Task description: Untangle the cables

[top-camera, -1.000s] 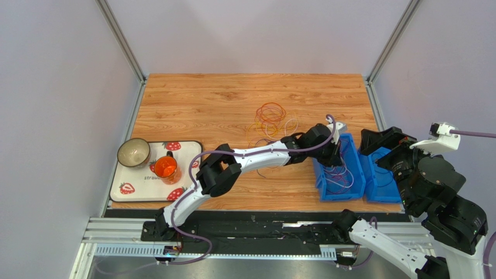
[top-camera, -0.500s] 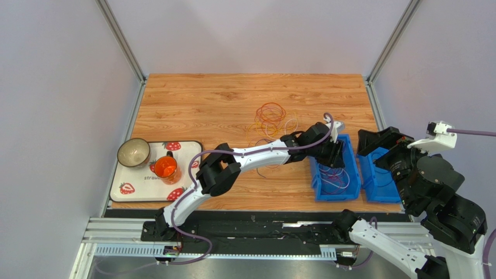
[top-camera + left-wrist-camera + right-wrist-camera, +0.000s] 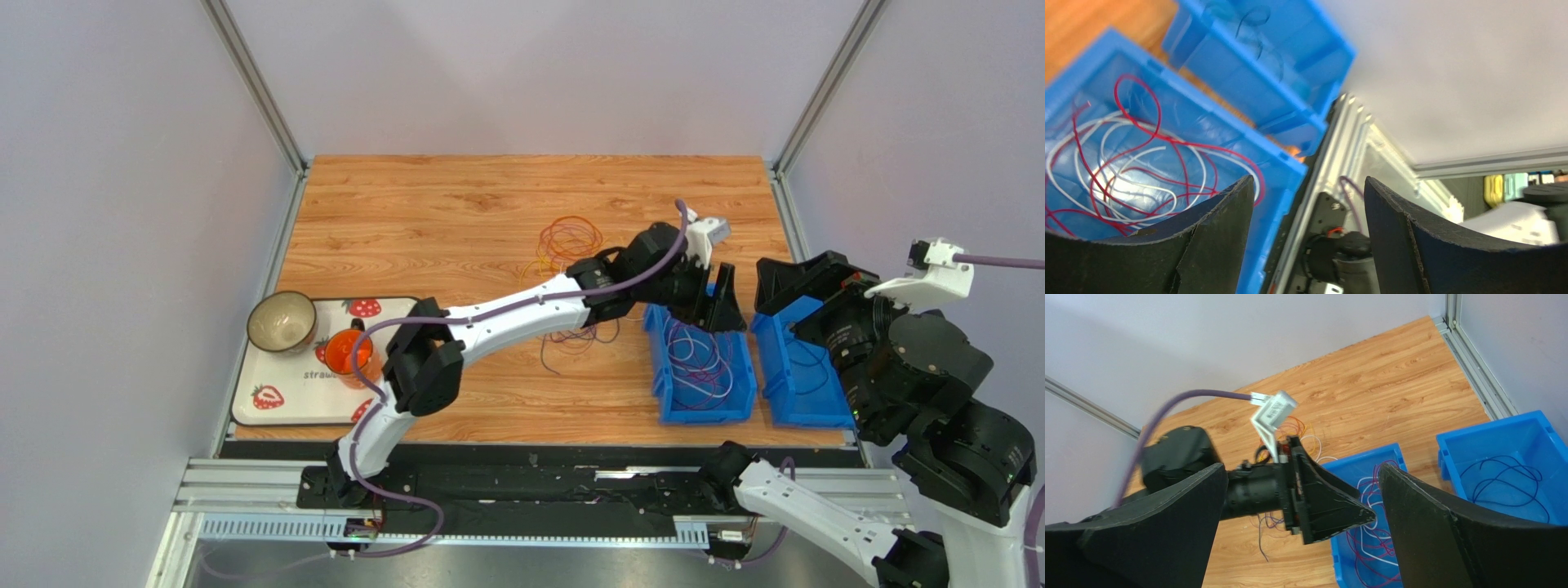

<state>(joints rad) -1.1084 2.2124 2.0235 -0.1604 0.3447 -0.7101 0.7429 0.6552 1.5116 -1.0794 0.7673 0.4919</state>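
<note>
My left gripper [image 3: 1306, 187] hangs open over the blue bin [image 3: 1229, 130]. The red and white cables [image 3: 1137, 160] lie inside it, below my fingers [image 3: 1211, 239], untouched. The orange tangle [image 3: 568, 239] lies beyond the bin. My right gripper [image 3: 1303, 471] gapes open to the bin's right.

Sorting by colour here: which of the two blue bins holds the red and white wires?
The left-hand bin, right by the left gripper. The other bin, to its right, holds only dark wires.

Top: high, looking down. Left wrist: close over blue bin [image 3: 1168, 72]. Right wrist: farther, same bin.
</note>
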